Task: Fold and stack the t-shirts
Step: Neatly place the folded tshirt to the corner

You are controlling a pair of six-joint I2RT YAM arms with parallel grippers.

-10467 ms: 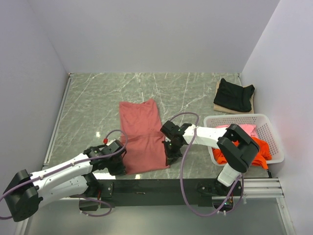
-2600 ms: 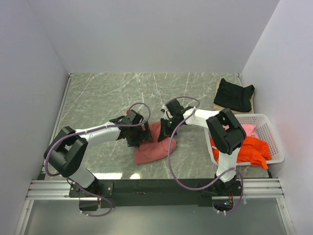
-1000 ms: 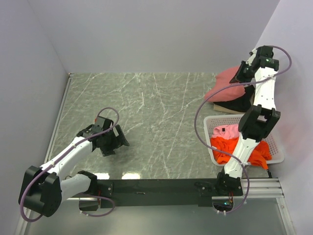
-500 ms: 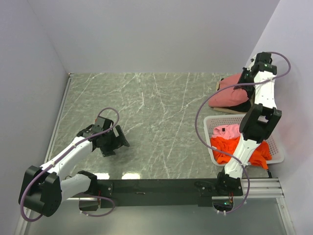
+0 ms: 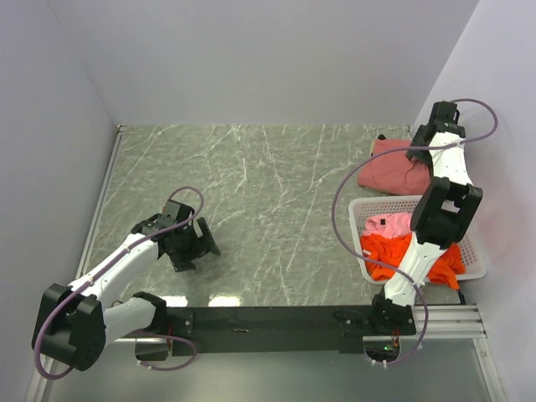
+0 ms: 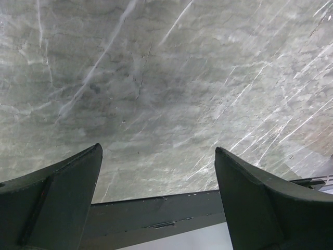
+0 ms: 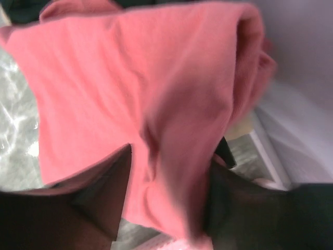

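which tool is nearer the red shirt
Right. The right tool is on the red shirt at the far right corner, cloth between its fingers. The left tool hangs open over bare table, far off to the left.
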